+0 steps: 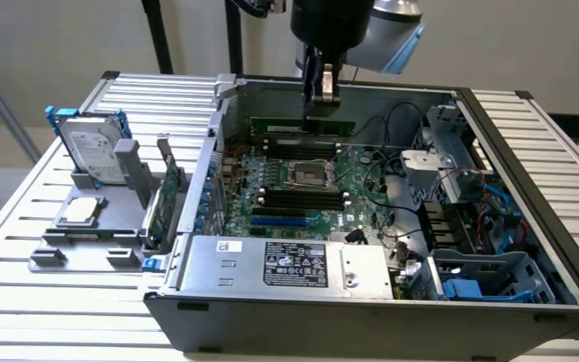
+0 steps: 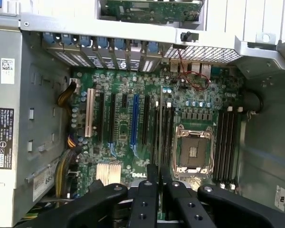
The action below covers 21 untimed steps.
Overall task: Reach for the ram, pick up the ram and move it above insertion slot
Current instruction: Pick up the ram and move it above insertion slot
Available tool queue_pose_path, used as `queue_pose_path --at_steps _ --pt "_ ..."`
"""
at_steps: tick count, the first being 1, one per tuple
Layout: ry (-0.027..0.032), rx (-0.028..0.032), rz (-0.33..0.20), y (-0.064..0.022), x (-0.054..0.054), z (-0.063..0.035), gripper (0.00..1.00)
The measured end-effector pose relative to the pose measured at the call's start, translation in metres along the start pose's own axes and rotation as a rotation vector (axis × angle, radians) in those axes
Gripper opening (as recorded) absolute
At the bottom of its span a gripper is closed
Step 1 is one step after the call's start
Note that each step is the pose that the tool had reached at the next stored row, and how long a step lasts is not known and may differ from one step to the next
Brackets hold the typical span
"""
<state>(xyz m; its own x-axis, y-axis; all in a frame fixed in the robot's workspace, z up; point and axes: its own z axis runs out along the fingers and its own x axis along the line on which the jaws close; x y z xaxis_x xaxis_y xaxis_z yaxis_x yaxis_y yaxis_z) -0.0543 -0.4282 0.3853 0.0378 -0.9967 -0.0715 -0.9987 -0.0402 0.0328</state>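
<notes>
The ram (image 1: 289,125) is a thin green stick held level inside the open computer case, with my gripper (image 1: 320,105) shut on its top edge from above. It hangs well above the black memory slots (image 1: 295,145) on the near side of the CPU socket (image 1: 307,176). In the wrist view the ram (image 2: 160,123) appears edge-on as a thin line running out from between my black fingers (image 2: 145,199). There it lies along the memory slots (image 2: 168,137) beside the CPU socket (image 2: 194,152). A second bank of slots (image 2: 228,142) lies on the socket's other side.
The case wall (image 1: 214,143) stands at the exterior view's left. Beyond it, a grey holder carries a silver hard drive with blue rails (image 1: 90,143), a green expansion card (image 1: 172,192) and a processor (image 1: 78,211). The power supply (image 1: 284,264) sits at the near side; cables (image 1: 395,124) and a drive cage (image 1: 481,275) lie at the right.
</notes>
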Motion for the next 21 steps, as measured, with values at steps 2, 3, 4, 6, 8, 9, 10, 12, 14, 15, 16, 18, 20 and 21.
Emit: queue_pose_path --at_steps 2,3,4,6,8,9,10,12,14,15,16,18,20,21 --pt "-0.0004 0.0007 0.011 -0.0006 -0.001 0.0013 0.14" --pt "-0.0005 0.0011 0.016 -0.0009 -0.002 0.0019 0.14" --pt "-0.0007 0.0014 0.021 -0.0011 -0.003 0.0026 0.14" --pt "-0.0009 0.0019 0.028 -0.0015 -0.005 0.0038 0.14" --pt "-0.0012 0.0024 0.034 -0.0018 -0.008 0.0049 0.14" --pt "-0.0013 0.0026 0.036 -0.0021 -0.009 0.0052 0.14" --pt "-0.0013 0.0027 0.037 -0.0026 -0.011 0.0053 0.14" --pt "-0.0012 0.0027 0.039 -0.0035 -0.012 0.0053 0.14" --pt "-0.0013 0.0028 0.039 -0.0036 -0.012 0.0053 0.14" --pt "-0.0013 0.0027 0.039 -0.0036 -0.012 0.0053 0.14" --pt "-0.0015 0.0029 0.039 -0.0037 -0.012 0.0054 0.14" --pt "-0.0013 0.0028 0.039 -0.0037 -0.012 0.0054 0.14" --pt "-0.0013 0.0028 0.039 -0.0037 -0.012 0.0053 0.14" --pt "-0.0013 0.0028 0.039 -0.0037 -0.012 0.0053 0.14"
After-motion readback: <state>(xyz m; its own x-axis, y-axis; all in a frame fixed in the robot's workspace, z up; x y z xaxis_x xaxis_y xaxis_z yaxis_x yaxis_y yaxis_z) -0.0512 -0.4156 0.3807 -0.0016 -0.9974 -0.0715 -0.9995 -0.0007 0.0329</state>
